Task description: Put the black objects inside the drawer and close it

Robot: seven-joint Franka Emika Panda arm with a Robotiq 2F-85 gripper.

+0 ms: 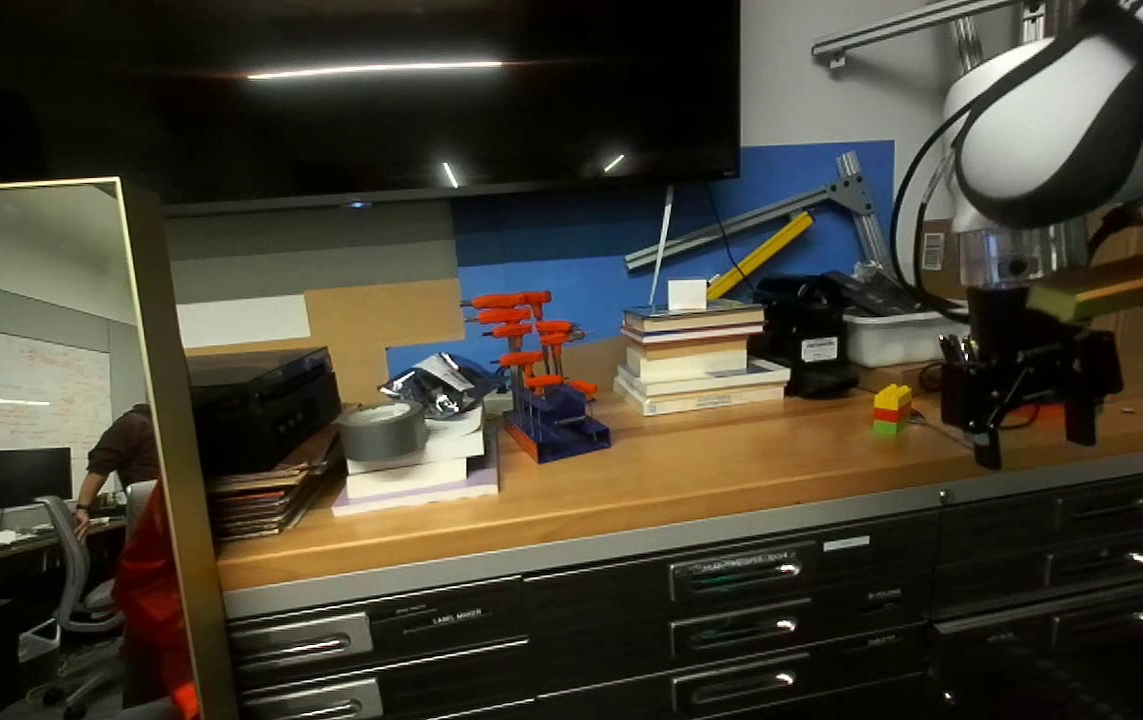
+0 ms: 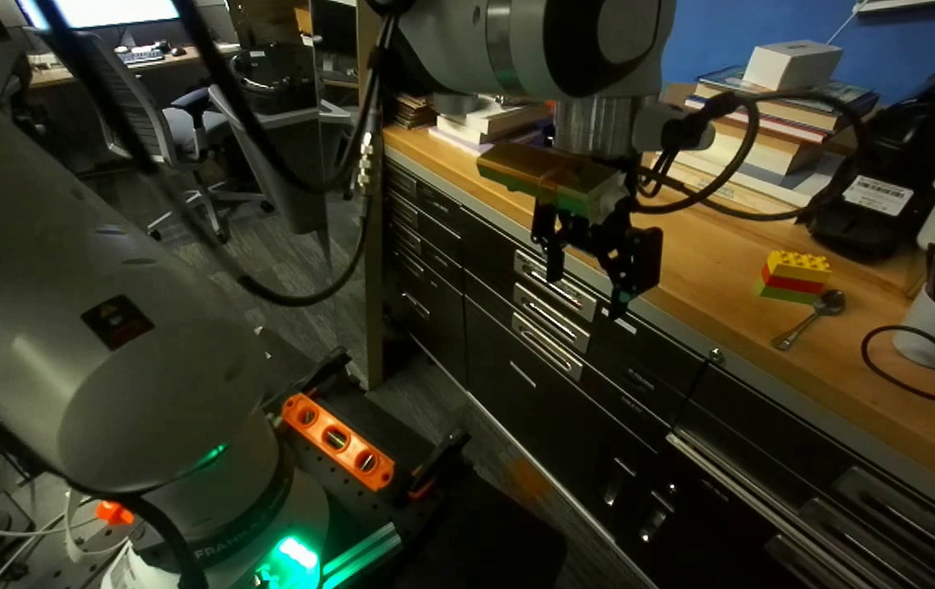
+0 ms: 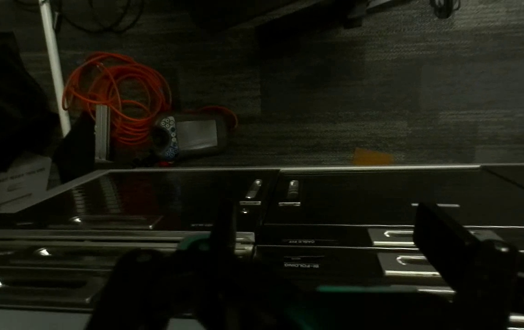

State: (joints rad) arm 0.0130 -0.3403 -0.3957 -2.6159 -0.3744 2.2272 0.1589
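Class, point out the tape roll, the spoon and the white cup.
Tape roll (image 1: 386, 438), in an exterior view: its grey outer side.
Spoon (image 2: 804, 324), in an exterior view: the handle.
White cup (image 2: 933, 317), in an exterior view: its side.

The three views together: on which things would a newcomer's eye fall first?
Probably on the big dark screen on the wall above the workbench, in an exterior view. Next may come the bright green light at the foot of the robot arm, and, in the wrist view, the orange cable coiled on the floor.
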